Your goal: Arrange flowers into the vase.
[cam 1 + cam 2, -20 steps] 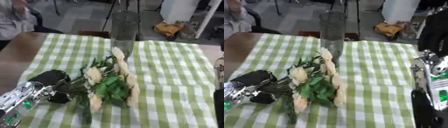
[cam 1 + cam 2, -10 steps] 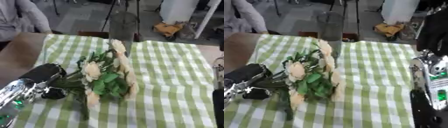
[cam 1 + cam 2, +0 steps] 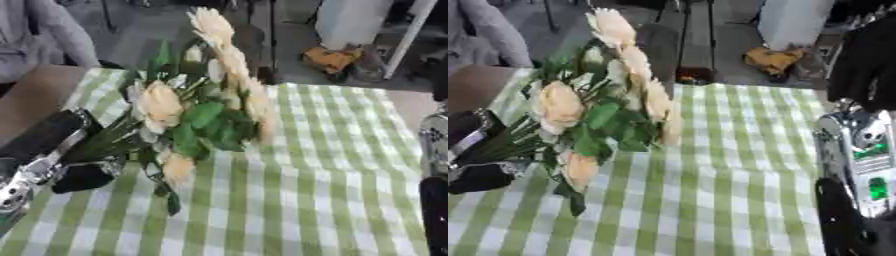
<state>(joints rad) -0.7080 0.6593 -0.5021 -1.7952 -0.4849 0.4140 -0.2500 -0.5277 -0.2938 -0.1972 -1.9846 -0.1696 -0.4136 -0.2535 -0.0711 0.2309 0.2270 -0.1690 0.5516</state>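
Left eye view, lower left of frame: left robot hand (image 3: 83,175), black with a silver forearm, is curled round the stems of the flowers (image 3: 197,117) and holds them. Bunch is lifted off the surface and tilted up toward the upper middle of the frame: cream blooms, green leaves, the tallest bloom reaching near the top edge. One bloom and a leaf hang down at the bottom of the bunch, just above the cloth.

Right robot hand: it shows along the right edge of the right eye view, silver housing with green lights and black fingers; open and empty.

Surface carries a green-and-white checked cloth (image 3: 306,190), bare across the middle and right of the frame. Brown wood of the surface (image 3: 39,92) shows at upper left beside the cloth.

Vase (image 3: 662,50): a grey translucent upright shape at the far edge of the cloth, upper middle, partly hidden behind the blooms.

Beyond it, on the floor at upper right, an orange object (image 3: 332,59) lies beside a white box (image 3: 354,22).
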